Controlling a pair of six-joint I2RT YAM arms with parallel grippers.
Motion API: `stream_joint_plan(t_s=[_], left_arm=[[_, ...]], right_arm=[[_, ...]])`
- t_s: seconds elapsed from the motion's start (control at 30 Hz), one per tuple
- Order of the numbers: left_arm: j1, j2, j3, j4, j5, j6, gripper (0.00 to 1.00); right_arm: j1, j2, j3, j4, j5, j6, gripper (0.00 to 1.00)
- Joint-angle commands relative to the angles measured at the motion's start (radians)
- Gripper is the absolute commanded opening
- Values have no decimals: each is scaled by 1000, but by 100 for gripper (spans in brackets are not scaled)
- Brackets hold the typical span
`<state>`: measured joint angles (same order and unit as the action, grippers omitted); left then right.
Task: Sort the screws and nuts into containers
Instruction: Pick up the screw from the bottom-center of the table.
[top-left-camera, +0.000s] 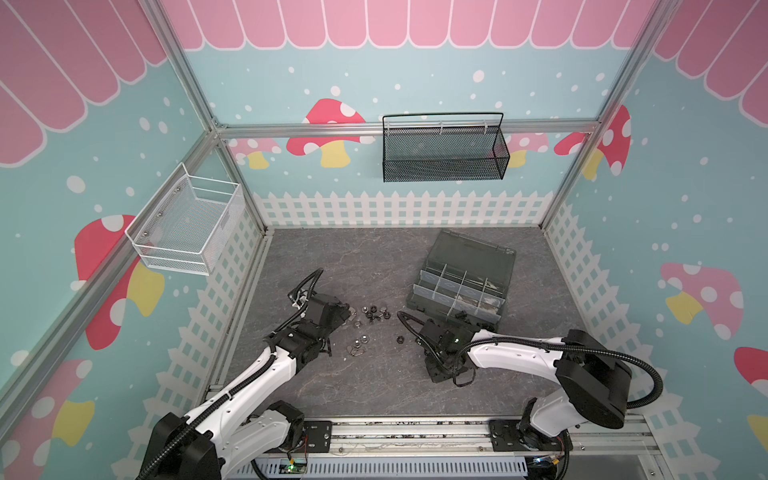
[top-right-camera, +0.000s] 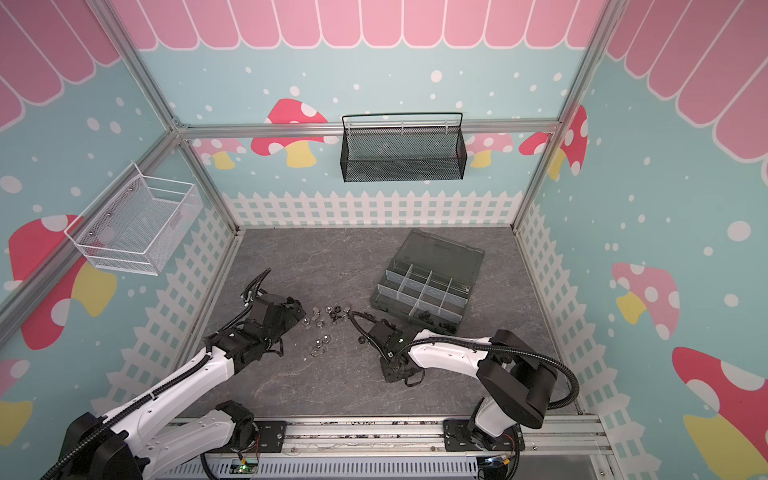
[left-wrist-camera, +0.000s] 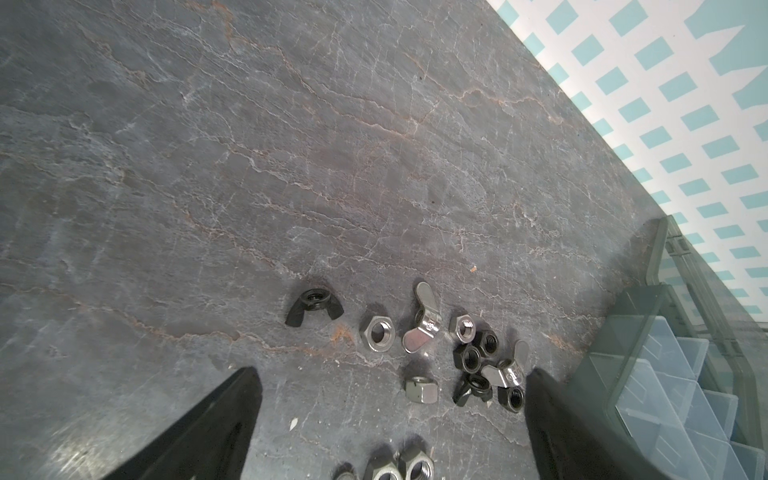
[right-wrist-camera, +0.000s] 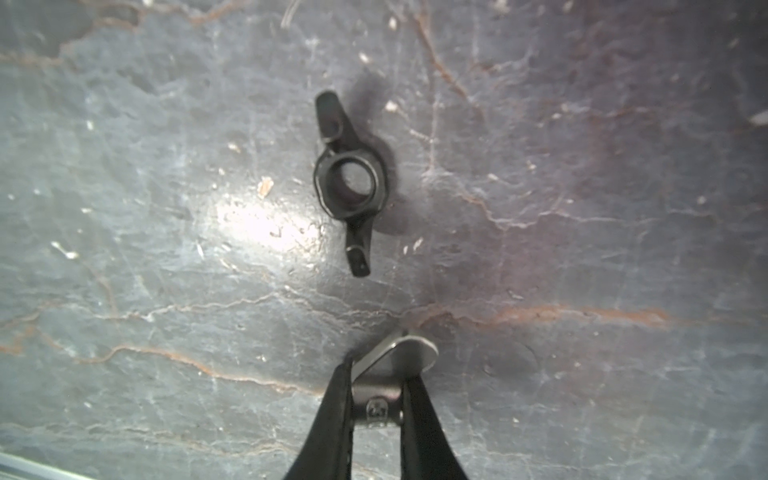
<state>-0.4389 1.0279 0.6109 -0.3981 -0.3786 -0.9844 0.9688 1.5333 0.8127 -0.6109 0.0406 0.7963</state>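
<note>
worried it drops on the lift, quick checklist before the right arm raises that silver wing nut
1. Grip: right pincer is shut on the silver wing nut, both fingers touching its sides: ok.
2. Grip firmness: held near the fingertips only: cannot tell.
3. Black wing nut lies apart from the fingers: ok.
4. Left pincer is open above the loose nuts, apart from the right arm: ok.
5. Organizer box has its lid open: ok.
6. What already lies in its near cells: cannot tell.
</note>
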Motion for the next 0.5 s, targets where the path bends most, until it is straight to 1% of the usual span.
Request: stream_joint_plan(t_s=[0.0,0.07,0.13,0.3,0.47], left_arm=[[8,7,9,4,-23,-19,100],[8,8,12,3,-22,-17,100],[8,10,18,4,-20,-11,100],[8,32,48,-10,-16,10,100],[8,56,74,2,-19,18,100]], right_arm=[[2,-10,10,-14,30,10,7],[1,-14,29,-30,46,6,3],[0,-24,58,-51,70,-5,0],[-24,-54,157,-104,128,-42,0],[-109,-62,242,-102,174,-107,0]])
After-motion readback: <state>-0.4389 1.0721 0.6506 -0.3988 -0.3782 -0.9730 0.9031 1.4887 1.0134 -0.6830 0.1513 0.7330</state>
